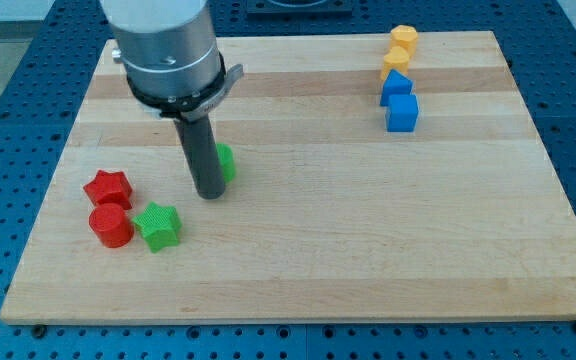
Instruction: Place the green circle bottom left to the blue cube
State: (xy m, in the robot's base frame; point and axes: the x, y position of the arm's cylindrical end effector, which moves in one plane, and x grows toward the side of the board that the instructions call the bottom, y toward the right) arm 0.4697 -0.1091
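1. The green circle (pixel 226 162) sits left of centre on the counter (pixel 318 250), mostly hidden behind the rod; only its right edge peeks out, so its round shape is taken from the task, not clearly seen.
2. My tip (pixel 209 193) is planted right up against that block, on its left and slightly toward the view's bottom. Contact looks likely, though the rod hides the seam.
3. No claw on this arm at all, just the straight rod, so nothing is apart or clamped; pushing is the only tool.
4. The goal, the blue cube (pixel 402 113), stands well apart, up toward the view's top right, with another blue block (pixel 395 87) just above it and two yellow blocks (pixel 400 50) stacked further up.
5. The step in hand, as I judge it: a long shove to the view's right and a little upward, stopping below and left of the cube.
6. To do it well, keep the tip centred behind the round block; off-centre contact would probably let it roll off sideways.
7. Ease off early, or the cube may get knocked.
8. The green star (pixel 158 225), red star (pixel 107 188) and red cylinder (pixel 110 226) lie behind, out of the path.
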